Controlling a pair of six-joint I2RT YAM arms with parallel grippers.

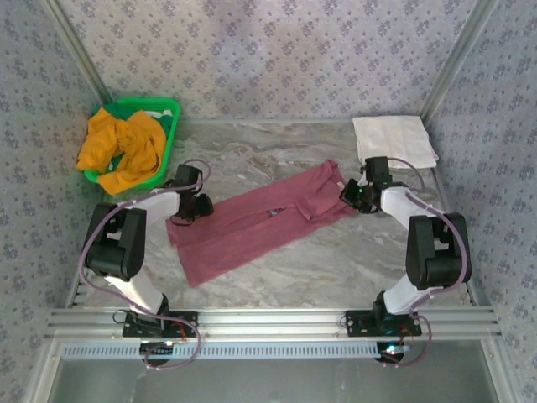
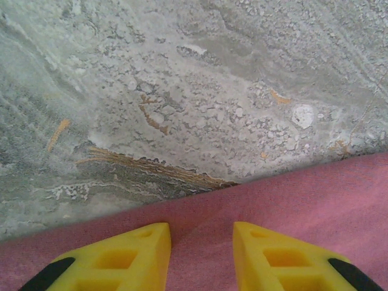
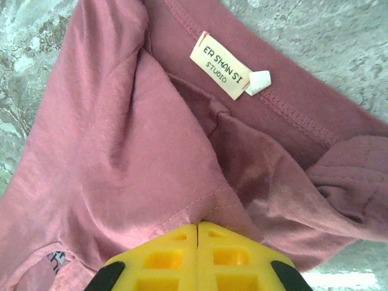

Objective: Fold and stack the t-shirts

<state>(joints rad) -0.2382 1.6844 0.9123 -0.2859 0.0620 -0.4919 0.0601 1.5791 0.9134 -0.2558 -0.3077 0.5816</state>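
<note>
Print (image 3: 56,259) of maroon t-shirt (image 1: 252,227) mostly hidden

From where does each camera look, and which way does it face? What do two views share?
Top external: above and behind, looking down at the table; left arm and right arm show.
Left wrist: on the left wrist, facing down at table and maroon t-shirt edge; left gripper open.
Right wrist: on the right wrist, facing down at the collar label; right gripper shut on cloth.
Shared: all three show the maroon t-shirt.
</note>
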